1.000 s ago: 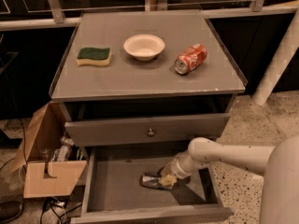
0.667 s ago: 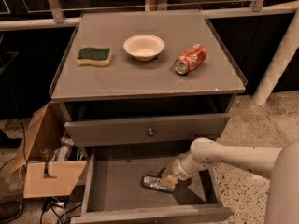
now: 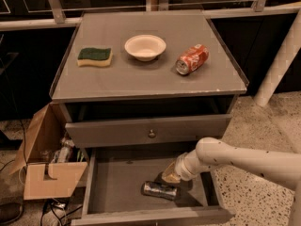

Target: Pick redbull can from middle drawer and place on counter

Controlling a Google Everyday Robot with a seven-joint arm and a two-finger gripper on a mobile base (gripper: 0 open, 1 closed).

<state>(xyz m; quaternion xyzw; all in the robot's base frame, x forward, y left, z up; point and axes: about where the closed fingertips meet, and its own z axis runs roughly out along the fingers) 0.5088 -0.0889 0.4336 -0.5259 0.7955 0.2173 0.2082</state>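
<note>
Camera view: gripper (image 3: 169, 177) at redbull can (image 3: 160, 190) in middle drawer (image 3: 117, 185)

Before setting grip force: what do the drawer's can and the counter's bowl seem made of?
Redbull can: probably thin metal, silvery sheen, lying by the gripper in the middle drawer. Bowl: matte off-white, maybe paper or foam.

Gripper (image 3: 168, 177) at redbull can (image 3: 159, 190) in middle drawer (image 3: 117, 182)
</note>
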